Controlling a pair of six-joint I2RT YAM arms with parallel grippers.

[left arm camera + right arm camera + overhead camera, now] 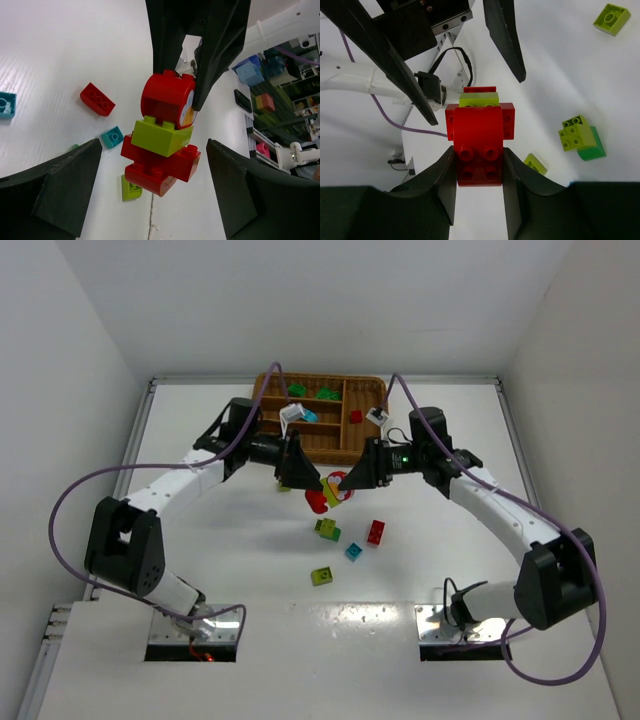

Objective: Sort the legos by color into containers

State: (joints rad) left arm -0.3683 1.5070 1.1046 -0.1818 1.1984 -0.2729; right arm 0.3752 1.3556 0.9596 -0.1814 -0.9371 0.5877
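Note:
Above the table's middle hangs a clump of legos [325,492]: red bricks [480,130] with a yellow-green brick [157,135] between them. My right gripper [480,165] is shut on the clump's red end. My left gripper [154,145] faces it, open, with a finger on each side of the clump's other end and a gap to both. Behind them stands the brown wooden tray of containers [380,390], holding green legos [327,394], a red one [356,416] and a cyan one [310,416].
Loose bricks lie on the white table in front of the grippers: a red one [376,532], a cyan one [353,551], a yellow-green one [321,576] and a yellow-green and green clump [327,530]. White walls close in the sides and back.

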